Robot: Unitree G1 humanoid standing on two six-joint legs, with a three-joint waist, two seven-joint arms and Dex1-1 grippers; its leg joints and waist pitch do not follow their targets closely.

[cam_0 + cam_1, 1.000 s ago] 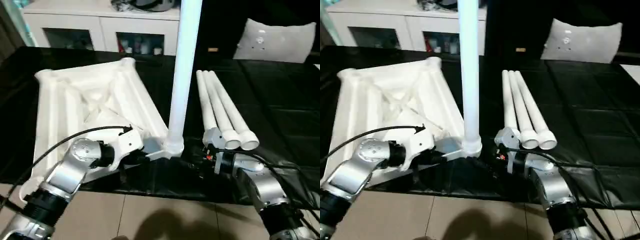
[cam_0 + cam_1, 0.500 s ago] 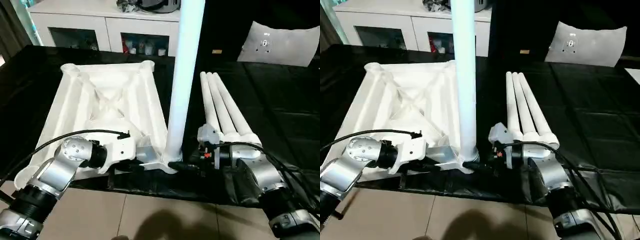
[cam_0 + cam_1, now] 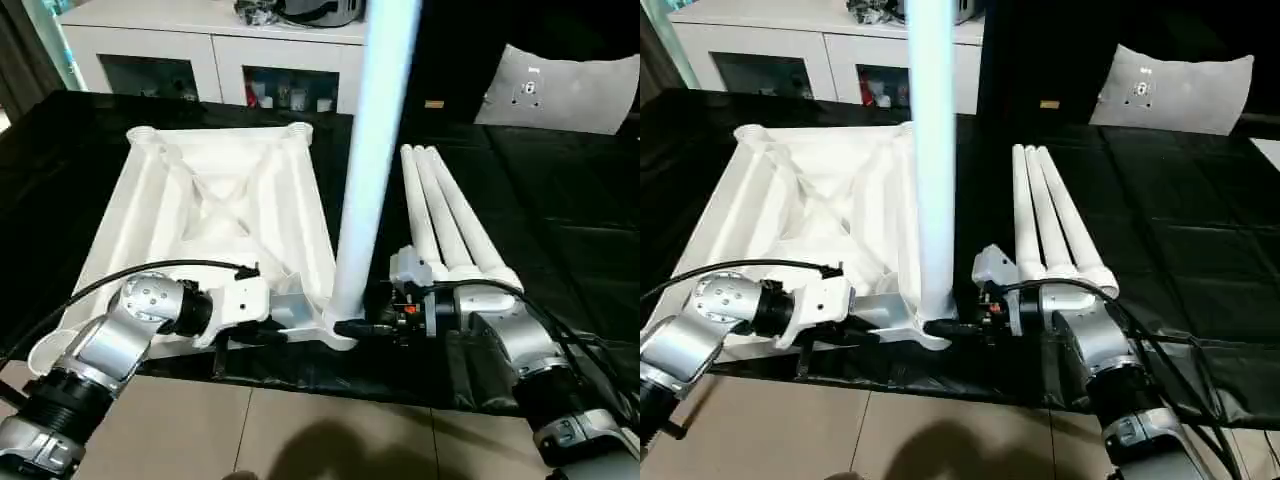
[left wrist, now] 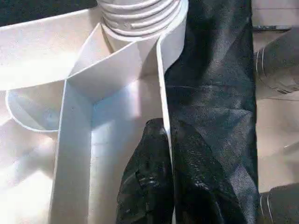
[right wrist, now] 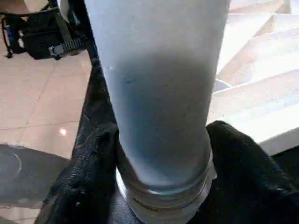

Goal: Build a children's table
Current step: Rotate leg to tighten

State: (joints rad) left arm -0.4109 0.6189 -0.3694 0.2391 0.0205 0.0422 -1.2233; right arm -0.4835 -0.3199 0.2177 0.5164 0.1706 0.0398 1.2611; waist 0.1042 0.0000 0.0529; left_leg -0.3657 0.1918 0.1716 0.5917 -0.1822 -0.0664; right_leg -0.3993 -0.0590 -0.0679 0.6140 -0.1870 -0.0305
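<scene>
Upside-down tabletop (image 3: pixel 215 215) lies at the black-covered table's (image 3: pixel 560 210) near-left edge. Left gripper (image 4: pixel 166 179) pinches its rim wall; right gripper (image 5: pixel 161 154) hugs the upright leg (image 3: pixel 365 170) at the near corner socket — keep it vertical, twist squarely, tabletop pinned.

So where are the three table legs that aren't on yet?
The three loose legs lie side by side on the black cloth, right of the upside-down tabletop and standing leg.
</scene>
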